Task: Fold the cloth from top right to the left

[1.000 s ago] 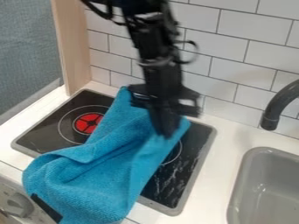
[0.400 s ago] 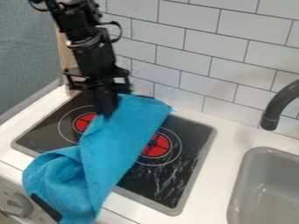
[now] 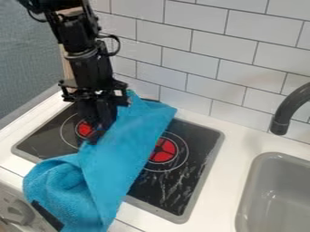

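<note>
Cloth (image 3: 118,158) lies across the stovetop (image 3: 181,179) and past its front edge, long axis upper right to lower left; gripper (image 3: 95,137) at its upper left edge, bulk right and below, can't tell if jaws are clenched or released

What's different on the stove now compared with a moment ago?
The gripper has moved left across the picture, then a little lower, towards the front. The upper part of the cloth has swung left with it, uncovering the right burner. Whether the gripper still holds the cloth, I can't tell. The bunched lower end by the counter's front edge, the sink and the faucet stayed put.
</note>
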`<state>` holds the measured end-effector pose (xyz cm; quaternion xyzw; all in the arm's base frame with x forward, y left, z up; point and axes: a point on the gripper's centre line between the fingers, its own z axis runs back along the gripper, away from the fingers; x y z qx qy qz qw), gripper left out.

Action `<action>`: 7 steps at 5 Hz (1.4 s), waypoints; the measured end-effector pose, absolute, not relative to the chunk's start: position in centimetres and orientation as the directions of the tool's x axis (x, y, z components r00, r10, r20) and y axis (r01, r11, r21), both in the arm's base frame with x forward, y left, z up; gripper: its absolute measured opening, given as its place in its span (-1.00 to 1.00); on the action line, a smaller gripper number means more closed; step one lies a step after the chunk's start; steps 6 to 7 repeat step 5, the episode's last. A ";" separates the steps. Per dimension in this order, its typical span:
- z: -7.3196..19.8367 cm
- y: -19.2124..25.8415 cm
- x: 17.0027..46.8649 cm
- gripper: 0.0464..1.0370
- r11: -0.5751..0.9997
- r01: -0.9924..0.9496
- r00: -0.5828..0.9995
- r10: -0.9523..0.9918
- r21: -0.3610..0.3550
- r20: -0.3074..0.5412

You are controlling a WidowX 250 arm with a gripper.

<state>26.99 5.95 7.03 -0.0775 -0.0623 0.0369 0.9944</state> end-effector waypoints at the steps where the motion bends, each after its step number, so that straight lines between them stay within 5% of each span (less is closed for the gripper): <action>1: 6.9 5.9 26.9 0.47 0.984 -0.077 0.988 0.096 -0.160 0.118; 2: 6.9 5.9 26.9 0.96 0.983 -0.078 0.989 0.098 -0.163 0.112; 3: 7.4 5.3 26.5 0.94 0.978 -0.077 0.991 0.095 -0.195 0.089; 5: 12.6 5.1 27.2 0.92 0.984 -0.079 0.978 0.107 -0.157 0.179; 7: 12.6 5.1 27.2 0.92 0.984 -0.079 0.978 0.107 -0.157 0.179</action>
